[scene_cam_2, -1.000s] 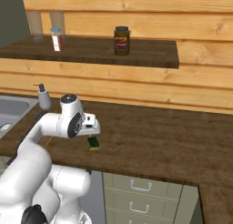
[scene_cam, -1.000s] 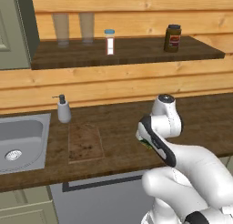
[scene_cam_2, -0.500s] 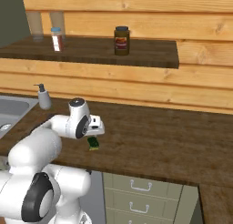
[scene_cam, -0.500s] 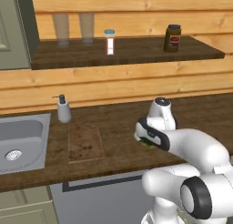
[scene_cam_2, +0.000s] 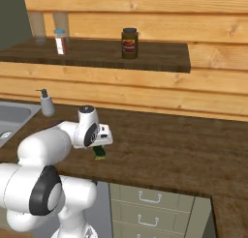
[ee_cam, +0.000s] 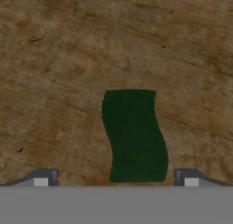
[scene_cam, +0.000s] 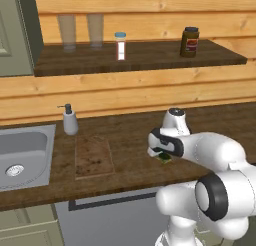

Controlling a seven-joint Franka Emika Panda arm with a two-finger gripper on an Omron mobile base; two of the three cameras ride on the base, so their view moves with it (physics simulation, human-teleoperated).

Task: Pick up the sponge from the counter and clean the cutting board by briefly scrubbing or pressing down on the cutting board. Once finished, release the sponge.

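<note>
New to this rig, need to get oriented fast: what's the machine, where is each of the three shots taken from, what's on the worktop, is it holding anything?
It is a white robot arm on a driving base, in a rendered kitchen. Two shots come from cameras on the base, behind the arm to its left and right. The third looks down from the hand itself.

On the dark wooden counter lie a brown cutting board, a soap dispenser beside the sink, and a small green sponge.

The hand hangs just above the sponge, its tips spread to either side of it. Nothing is held yet. A shelf above carries a dark jar, a small bottle and two glasses.
</note>
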